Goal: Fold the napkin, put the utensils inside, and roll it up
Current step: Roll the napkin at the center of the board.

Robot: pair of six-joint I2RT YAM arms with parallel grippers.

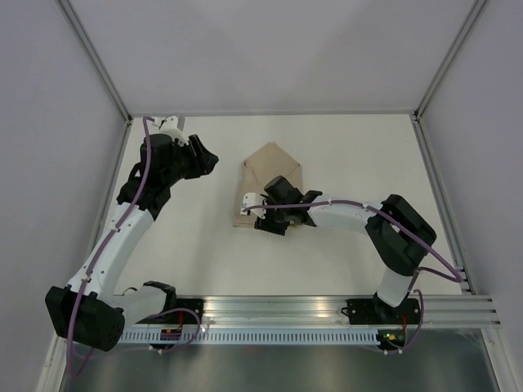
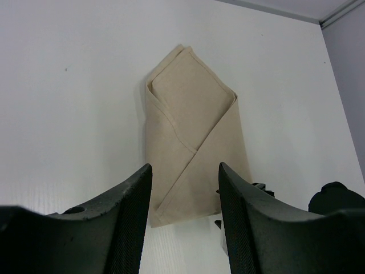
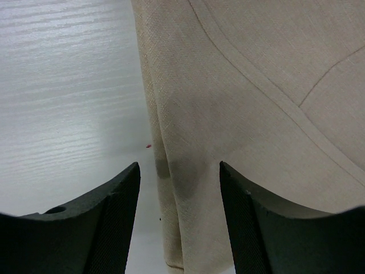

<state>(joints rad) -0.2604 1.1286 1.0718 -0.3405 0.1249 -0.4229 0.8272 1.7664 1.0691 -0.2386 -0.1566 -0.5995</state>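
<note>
1. From above, the folded napkin (image 1: pixel 274 173) is seen lying mid-desk (image 1: pixel 351 147), its pointed end away from the arm bases. The right tool (image 1: pixel 270 208) is poised over its near part. The left tool (image 1: pixel 204 159) is seen off to the left, apart from the cloth.
2. At the left wrist, that tool (image 2: pixel 185 171) is shown spread and empty, with the napkin (image 2: pixel 194 114) lying ahead.
3. At the right wrist, that tool (image 3: pixel 179 168) is shown spread, with the napkin's (image 3: pixel 256 85) long edge framed between its fingers. Contact cannot be told.

A matte white surface (image 1: pixel 343 261) fills the enclosure, bounded by pale grey walls (image 1: pixel 270 49) with metal corner struts (image 1: pixel 94 61). A slotted aluminium rail (image 1: pixel 286 314) runs along its near edge. A tiny red speck (image 3: pixel 149 146) sits on the surface.
</note>
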